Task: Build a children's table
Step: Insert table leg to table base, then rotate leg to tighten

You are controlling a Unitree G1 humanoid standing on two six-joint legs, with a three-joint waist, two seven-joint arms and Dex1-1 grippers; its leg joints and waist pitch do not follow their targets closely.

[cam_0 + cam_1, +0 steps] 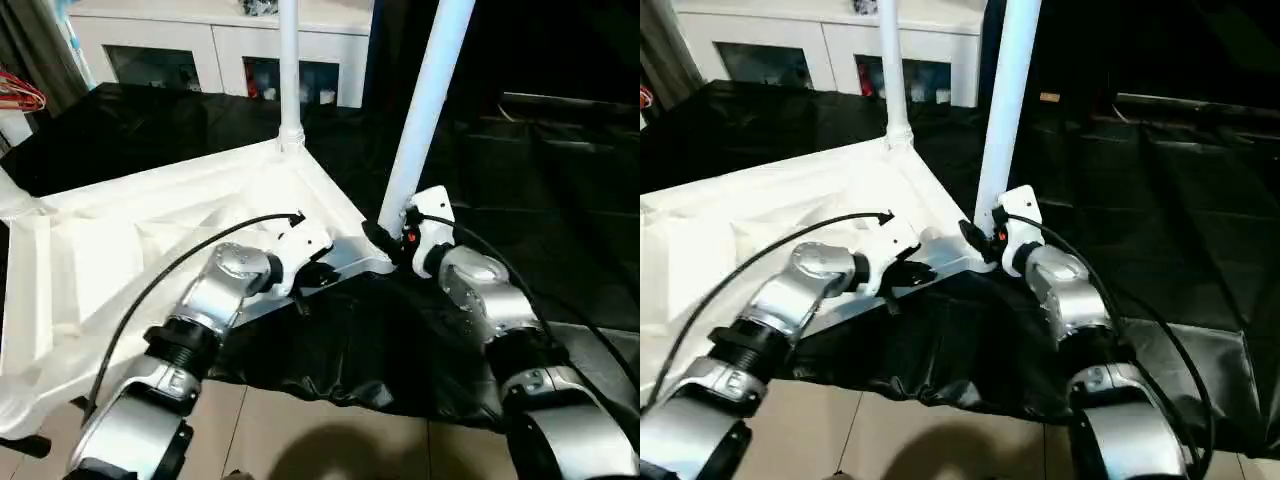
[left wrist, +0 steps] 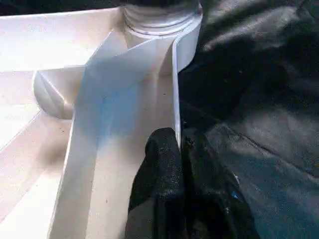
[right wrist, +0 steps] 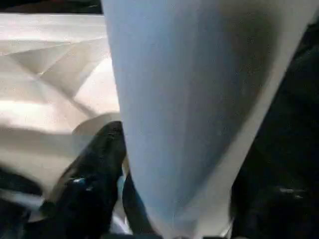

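My left gripper (image 2: pixel 180 149) is clenched on the thin side wall of the table top (image 1: pixel 130 250): in the left wrist view one black finger (image 2: pixel 159 169) presses the inner face of the wall and the other sits on the outer face, with the wall edge between them. My right gripper (image 1: pixel 385 243) sits around the base of a tilted leg (image 1: pixel 425 100). In the right wrist view I see one black finger (image 3: pixel 94 169) beside the white tube and a dark shape on the other side, but I cannot tell if the jaws press the leg or stand loose around it.

The table top lies upside down on a black sheet (image 1: pixel 560 200), its ribbed underside facing up. At its far corner a second leg (image 1: pixel 289 60) stands upright in its round socket (image 1: pixel 290 135). The tilted leg meets the top at the near right corner, just beside my right gripper, and it leans toward the right as it rises. Behind the sheet stands a white cabinet (image 1: pixel 220 50) with glass doors. Light floor tiles (image 1: pixel 300 440) show in front of the sheet.

My left forearm (image 1: pixel 200 310) reaches forward and to the right over the top, with a black cable (image 1: pixel 170 265) arching above it. My right forearm (image 1: pixel 490 300) reaches forward and to the left, the wrist ending at the foot of the leg.
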